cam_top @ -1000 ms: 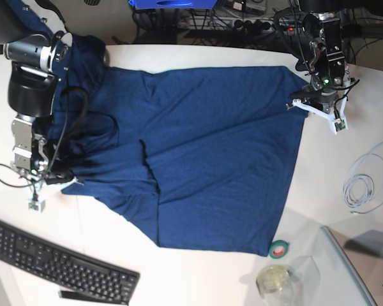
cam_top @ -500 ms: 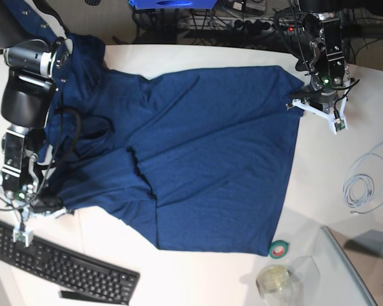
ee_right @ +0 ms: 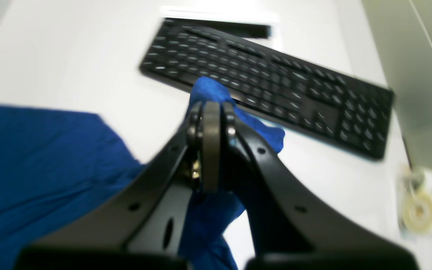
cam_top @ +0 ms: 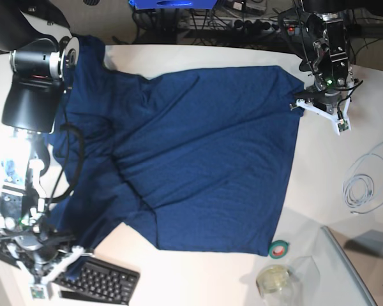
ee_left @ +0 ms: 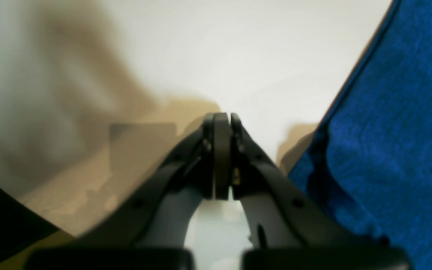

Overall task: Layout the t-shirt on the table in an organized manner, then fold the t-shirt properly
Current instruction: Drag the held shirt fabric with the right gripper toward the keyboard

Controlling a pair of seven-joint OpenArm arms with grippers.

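The right gripper (ee_right: pixel 210 112) is clamped on a bunched fold of the t-shirt (cam_top: pixel 198 159), blue cloth poking out past its tips, and it hangs over the keyboard (ee_right: pixel 276 97); in the base view it sits low beside the garment's near left corner, the cloth drawn out toward it. The left gripper (ee_left: pixel 221 123) is pressed fully together and, in its own wrist view, nothing shows between the tips; the shirt's edge lies just beside it on bare table (cam_top: pixel 198 57), so whether it pins a corner I cannot tell from that view.

The t-shirt lies spread across the middle of the table, mostly flat, with creases running from its centre toward the right gripper and one sleeve rumpled under the right arm.

Risks, as I judge them: the pinch looks shallow, so a further tug could slip the cloth free; pulling on could drape fabric over the keyboard or drag it; if the far corner is not truly held, the whole shirt would slide rather than stretch.

Beyond the shirt's near right corner stand a clear container (cam_top: pixel 282 278) holding something pale and roundish, a tape roll (cam_top: pixel 279 248) touching the hem, and a coiled cable (cam_top: pixel 364 185) well apart.
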